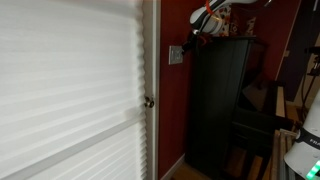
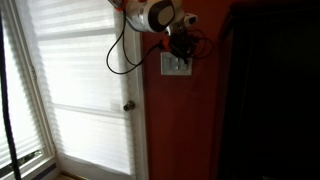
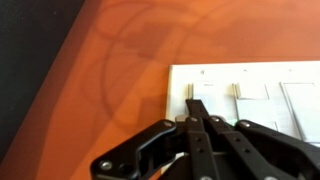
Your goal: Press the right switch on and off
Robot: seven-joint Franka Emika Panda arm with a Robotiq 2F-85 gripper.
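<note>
Red wall (image 2: 200,120) carries a small pale plate (image 2: 176,65) just beside the frame of a white door (image 2: 80,90) hung with blinds, above the round knob (image 2: 129,105). The right switch (image 2: 183,66) sits in the plate's right half, too small in this exterior view to show which way it is tipped. A white arm (image 2: 150,15) reaches in from above, a black cable (image 2: 122,50) looping beneath it, and holds the claw (image 2: 180,46) at the plate's top edge. In the wrist view the claw (image 3: 197,104) has its fingers pressed together with nothing between them. The joined tips lie over the left part of the plate (image 3: 260,85); whether they touch it cannot be told. In an exterior view from the side, the claw (image 1: 193,39) hangs close to the plate (image 1: 176,55), and a tall black cabinet (image 1: 220,100) stands against the wall just beyond it.
</note>
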